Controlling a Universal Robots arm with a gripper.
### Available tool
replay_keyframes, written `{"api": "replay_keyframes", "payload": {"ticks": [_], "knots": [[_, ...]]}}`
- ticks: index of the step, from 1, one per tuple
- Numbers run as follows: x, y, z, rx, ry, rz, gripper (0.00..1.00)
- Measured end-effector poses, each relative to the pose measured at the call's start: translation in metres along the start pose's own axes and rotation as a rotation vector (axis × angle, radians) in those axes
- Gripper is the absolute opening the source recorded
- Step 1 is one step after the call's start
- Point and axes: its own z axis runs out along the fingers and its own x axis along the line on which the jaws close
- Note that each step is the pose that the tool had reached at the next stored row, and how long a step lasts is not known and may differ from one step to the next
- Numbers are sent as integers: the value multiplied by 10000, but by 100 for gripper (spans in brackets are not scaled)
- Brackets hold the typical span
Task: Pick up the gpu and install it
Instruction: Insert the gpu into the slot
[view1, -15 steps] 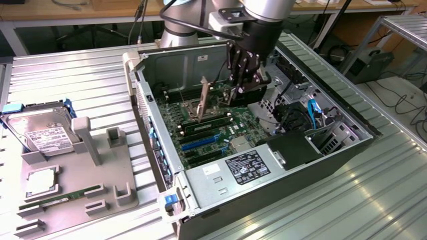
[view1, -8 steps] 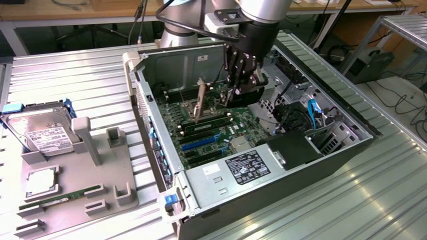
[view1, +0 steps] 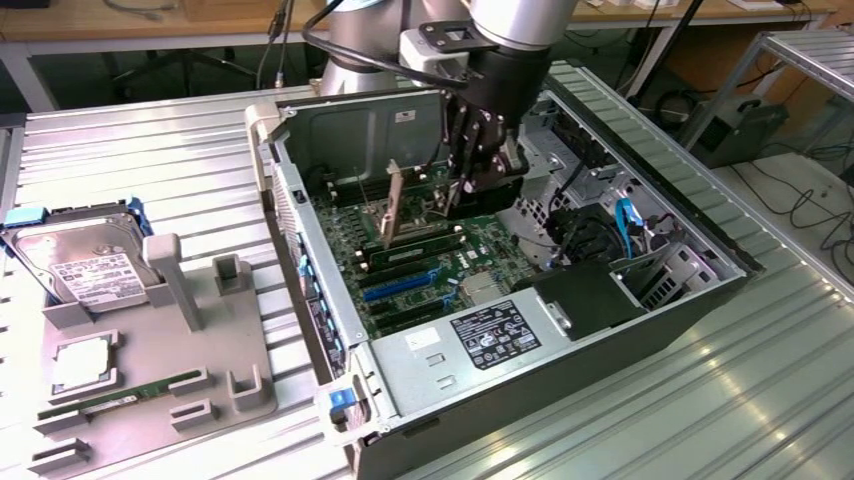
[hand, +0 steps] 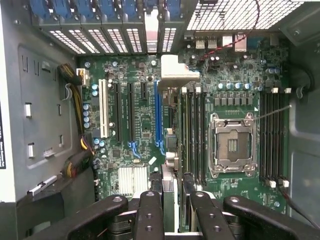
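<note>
- Gpu (hand: 170, 187) stands on edge inside the open computer case (view1: 694, 300), clamped between the fingers of the gripper (hand: 176, 200), whose jaws are half closed on the thin card.
- We see the card from above in the wrist view. It hangs just beside the long blue slot (hand: 157, 112) on the motherboard (hand: 140, 125), and we cannot tell whether it touches.
- We judge the pick-up done and the installing step in hand, with the card not yet seated.
- Seating calls, in our judgement, for the card's edge to line up with the slot, its bracket to meet the rear openings, and a straight, even push.
- The case lies on its side on a ribbed metal table (view1: 134, 160).
- At the exterior view's left, a grey holder (view1: 160, 390) carries a hard drive (view1: 87, 265) and a RAM stick (view1: 120, 395).
- Wooden benches (view1: 160, 25) and loose cables stand behind.
</note>
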Motion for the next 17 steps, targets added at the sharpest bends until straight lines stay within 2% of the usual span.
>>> {"api": "replay_keyframes", "payload": {"ticks": [17], "knots": [[26, 119, 67, 0, -1, 0, 26]]}}
